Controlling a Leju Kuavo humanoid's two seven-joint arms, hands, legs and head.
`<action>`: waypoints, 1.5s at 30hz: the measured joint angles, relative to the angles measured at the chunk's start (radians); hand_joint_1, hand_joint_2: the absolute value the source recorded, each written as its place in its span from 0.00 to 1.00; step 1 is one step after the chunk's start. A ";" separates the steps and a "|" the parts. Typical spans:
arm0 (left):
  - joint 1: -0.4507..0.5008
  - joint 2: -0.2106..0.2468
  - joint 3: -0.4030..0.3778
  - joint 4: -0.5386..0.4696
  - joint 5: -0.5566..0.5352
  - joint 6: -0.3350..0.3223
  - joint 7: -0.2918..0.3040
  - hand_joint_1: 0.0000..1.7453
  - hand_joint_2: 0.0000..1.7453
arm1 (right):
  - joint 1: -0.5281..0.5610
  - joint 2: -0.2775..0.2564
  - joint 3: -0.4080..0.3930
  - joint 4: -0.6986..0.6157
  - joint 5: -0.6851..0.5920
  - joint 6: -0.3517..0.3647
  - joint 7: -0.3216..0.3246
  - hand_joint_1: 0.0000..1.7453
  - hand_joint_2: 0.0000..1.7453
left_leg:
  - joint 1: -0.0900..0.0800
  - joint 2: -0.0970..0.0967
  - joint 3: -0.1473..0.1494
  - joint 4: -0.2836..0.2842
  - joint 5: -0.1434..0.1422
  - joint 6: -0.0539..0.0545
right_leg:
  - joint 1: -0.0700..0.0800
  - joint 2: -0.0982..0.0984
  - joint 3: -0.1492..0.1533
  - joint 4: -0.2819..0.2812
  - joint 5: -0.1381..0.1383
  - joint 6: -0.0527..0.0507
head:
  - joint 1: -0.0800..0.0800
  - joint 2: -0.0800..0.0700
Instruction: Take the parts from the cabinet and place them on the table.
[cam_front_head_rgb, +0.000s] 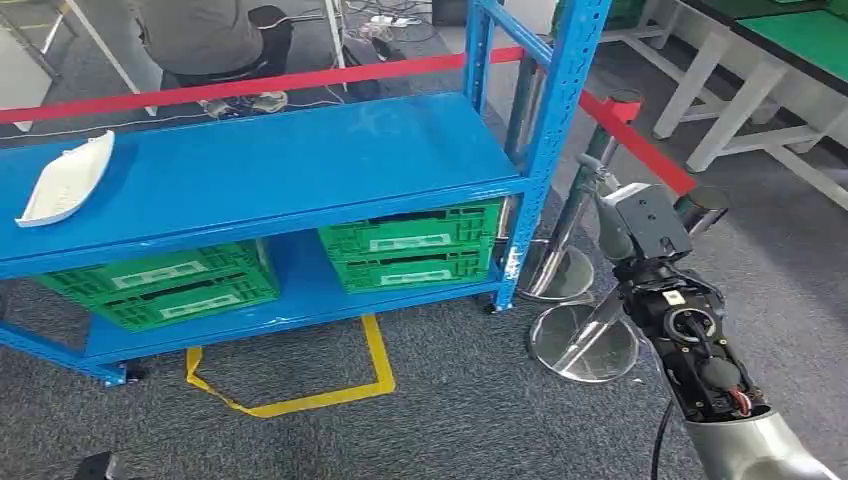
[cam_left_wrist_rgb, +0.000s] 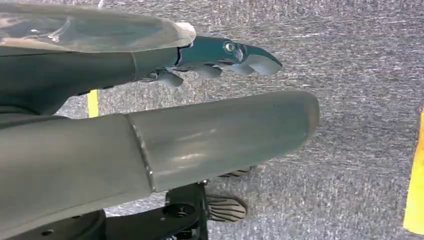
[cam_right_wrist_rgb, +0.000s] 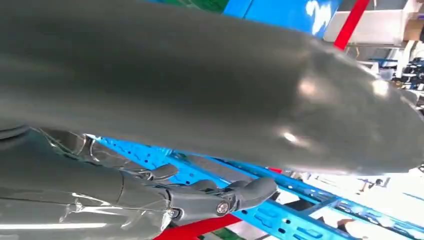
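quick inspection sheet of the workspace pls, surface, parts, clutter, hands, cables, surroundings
surface: blue cabinet top shelf, bare apart from one part
job's things: white curved part lying at the shelf's left end
clutter: green crates on the lower shelf; yellow tape on the grey carpet
hands: left hand over the carpet, fingers apart, holding nothing; right hand near the blue frame, fingers apart, holding nothing
cables: black cable beside the right arm; loose cables on the floor behind the cabinet
surroundings: red barrier belt, chrome post bases, a seated person, green-topped white tables
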 joint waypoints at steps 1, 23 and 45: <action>0.000 0.000 0.000 0.000 -0.001 0.000 0.002 0.00 0.00 | 0.000 0.000 0.000 0.000 0.000 0.001 0.000 0.00 0.00 | 0.000 0.000 0.000 0.000 0.000 0.000 | 0.000 0.000 0.000 0.000 0.000 0.000 | 0.000 0.000; 0.000 0.000 0.000 0.000 -0.017 0.021 0.003 0.00 0.00 | 0.012 0.000 0.000 -0.001 0.014 -0.028 -0.002 0.00 0.00 | 0.000 0.000 0.000 0.000 0.000 0.000 | 0.000 0.000 0.000 0.000 0.000 0.000 | 0.000 0.000; -0.001 0.000 0.000 0.000 -0.021 0.034 -0.003 0.00 0.00 | 0.019 0.000 0.001 -0.001 0.021 -0.048 -0.021 0.00 0.00 | 0.000 0.000 0.000 0.000 0.000 0.000 | 0.000 0.000 0.000 0.000 0.000 0.000 | 0.000 0.000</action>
